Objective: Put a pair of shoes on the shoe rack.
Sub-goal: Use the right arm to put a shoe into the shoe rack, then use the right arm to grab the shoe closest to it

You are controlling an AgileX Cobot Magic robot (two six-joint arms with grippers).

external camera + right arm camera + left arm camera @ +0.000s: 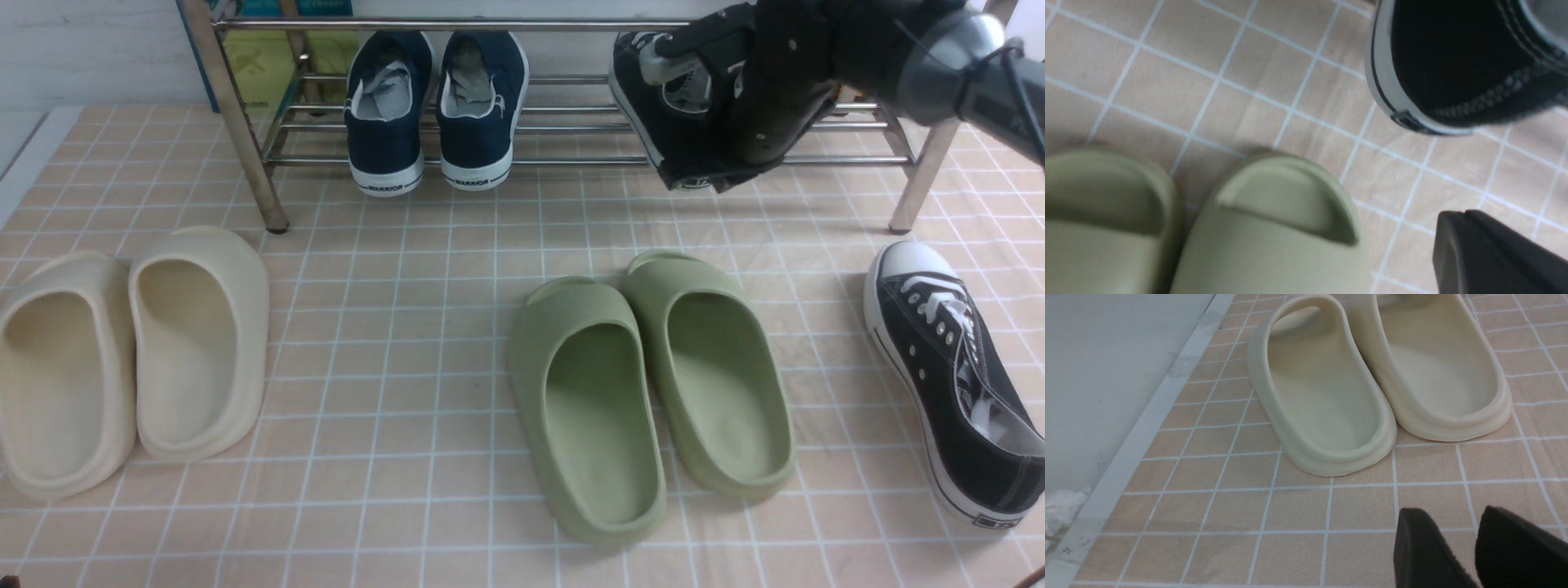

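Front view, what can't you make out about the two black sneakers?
- The sneaker at the rack: the right arm covers most of it in the front view, so how it sits on the rack bars is hidden.
- Same sneaker, right wrist view: blurred, cut by the top edge; only the heel shows.
- The floor sneaker: the front view's right edge clips its heel side.

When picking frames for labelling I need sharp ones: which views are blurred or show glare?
Front view: sharp, with bright glints on the shiny silver metal-tube shoe rack; left wrist view: crisp, cream foam slippers evenly lit with soft shadows; right wrist view: blurred, the green foam slippers and black canvas sneaker both soft-edged.
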